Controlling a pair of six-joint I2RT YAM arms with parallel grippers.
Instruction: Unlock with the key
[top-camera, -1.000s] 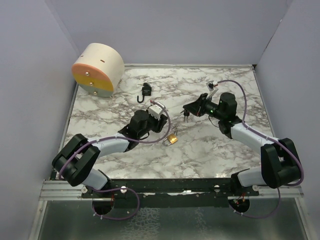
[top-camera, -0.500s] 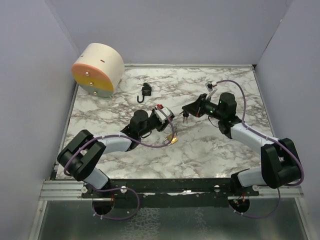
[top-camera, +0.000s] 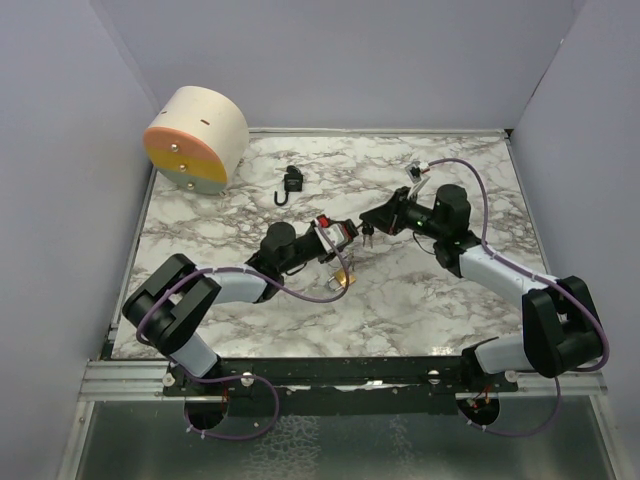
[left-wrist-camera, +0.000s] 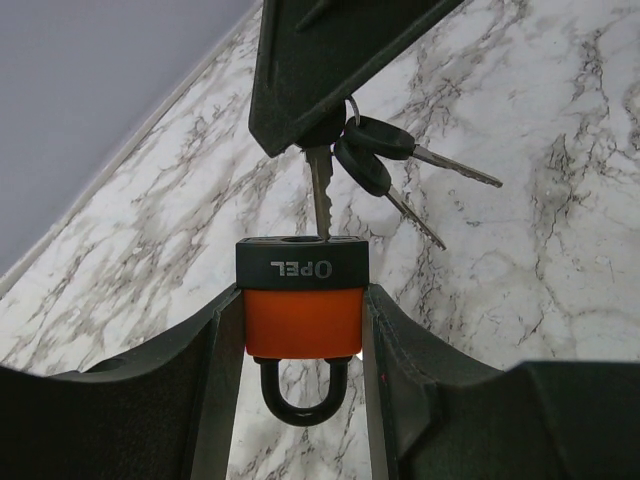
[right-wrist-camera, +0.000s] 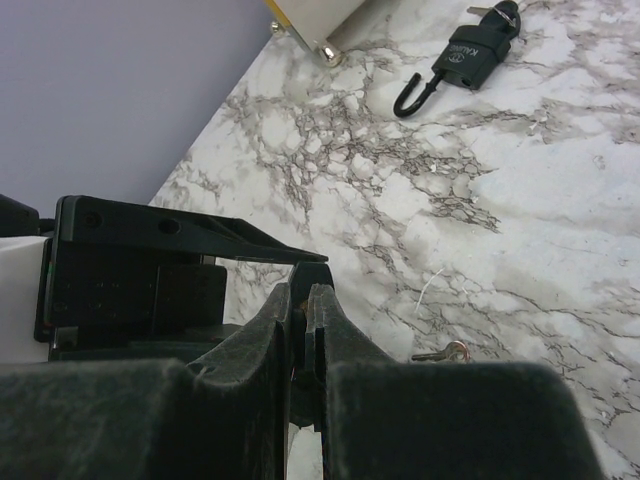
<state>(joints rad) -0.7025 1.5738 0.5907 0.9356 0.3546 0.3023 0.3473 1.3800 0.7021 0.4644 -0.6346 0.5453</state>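
Marble-patterned white tabletop (top-camera: 420, 290); above its centre, left gripper (top-camera: 338, 234) clamps orange-bodied black-capped padlock (left-wrist-camera: 302, 322); right gripper (right-wrist-camera: 301, 300) pinches silver key (left-wrist-camera: 320, 195), tip at padlock cap. Keep blade collinear with keyway, push straight, then twist.

The right tool (right-wrist-camera: 302, 300) has its fingers pressed nearly together. A black padlock (right-wrist-camera: 468, 55) lies well beyond on the marble surface (right-wrist-camera: 560, 200), its shackle open.
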